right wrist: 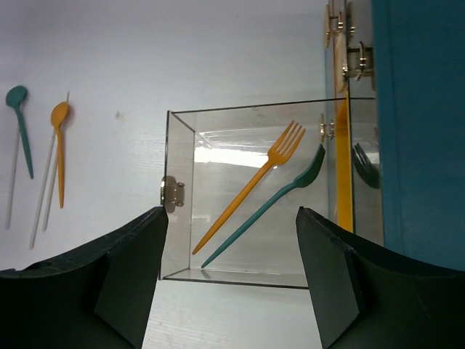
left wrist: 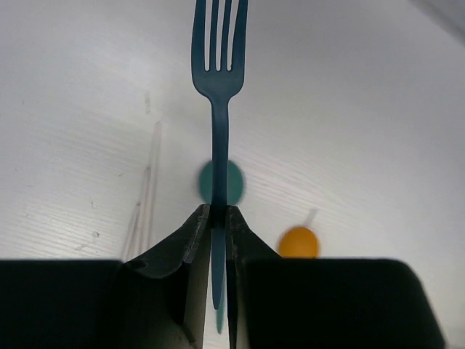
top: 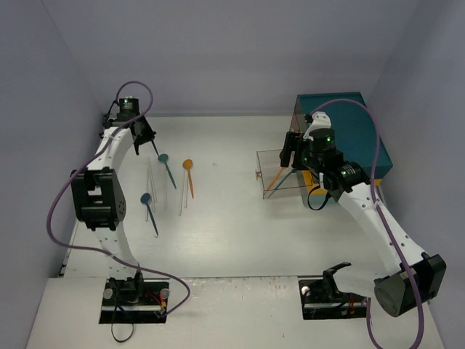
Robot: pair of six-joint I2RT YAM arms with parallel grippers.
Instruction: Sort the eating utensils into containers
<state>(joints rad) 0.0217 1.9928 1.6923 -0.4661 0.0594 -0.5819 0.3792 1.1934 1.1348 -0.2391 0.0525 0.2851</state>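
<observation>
Left wrist: fork (left wrist: 219,87) tine tips beyond top edge

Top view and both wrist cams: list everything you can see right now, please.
blue fork: one, dark blue, held in the left gripper
teal spoon: one, teal, on the table's left half
orange spoon: one, orange, just right of the teal spoon
blue spoon: one, blue, nearer the arm bases
clear utensils: several, see-through, among the spoons; count unclear
clear box: one, see-through, beside the chest
orange fork: one, orange, inside the clear box
teal fork: one, teal, inside it beside the orange fork
teal chest: one, teal, far right
left gripper: shut on the blue fork
right gripper: open, at the clear box
</observation>
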